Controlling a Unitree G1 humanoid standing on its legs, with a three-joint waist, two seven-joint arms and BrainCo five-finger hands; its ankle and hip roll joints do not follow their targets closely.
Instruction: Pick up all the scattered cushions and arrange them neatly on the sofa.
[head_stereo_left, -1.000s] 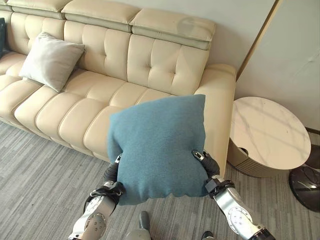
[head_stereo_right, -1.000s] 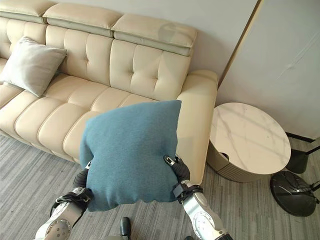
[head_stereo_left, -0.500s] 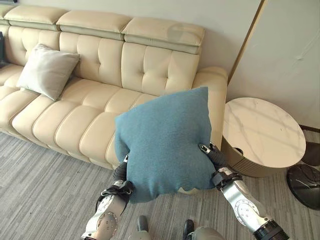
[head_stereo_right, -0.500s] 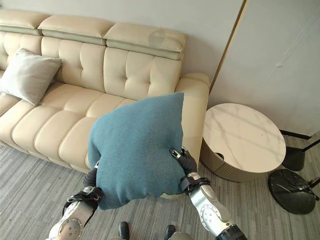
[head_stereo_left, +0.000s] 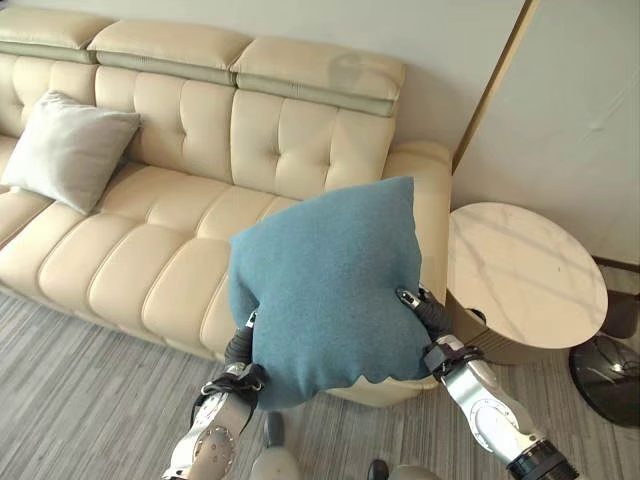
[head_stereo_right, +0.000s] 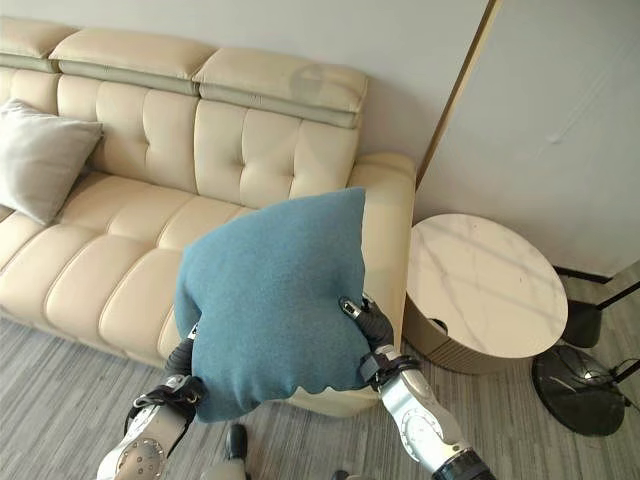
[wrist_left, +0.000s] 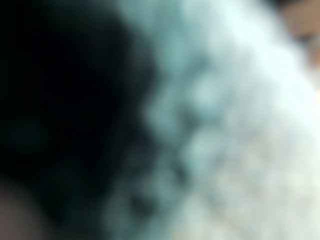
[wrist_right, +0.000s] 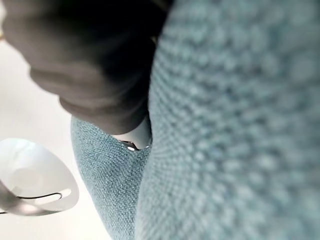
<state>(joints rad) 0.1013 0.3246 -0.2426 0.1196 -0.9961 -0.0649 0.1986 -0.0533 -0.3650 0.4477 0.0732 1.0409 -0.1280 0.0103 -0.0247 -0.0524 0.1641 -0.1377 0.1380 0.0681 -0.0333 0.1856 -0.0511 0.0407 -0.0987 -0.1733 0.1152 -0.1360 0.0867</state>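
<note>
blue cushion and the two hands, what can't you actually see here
- Left hand: fingers hidden behind the blue cushion in the left eye view; the left wrist view is a blur of fabric.
- Right hand: fingers buried in the cushion; the cushion blocks most of the right wrist view.
- Grey cushion: cut off by the right eye view's edge.
- Sofa: its left end runs out of view.

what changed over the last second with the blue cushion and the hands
The view shifted as the robot stepped nearer the sofa's right end, so the camera moved, not the furniture. The blue cushion rose a little and now hangs before the armrest. Unchanged: it is still pressed between the left hand and the right hand, the grey cushion still leans on the backrest, and the round side table stays put.
</note>
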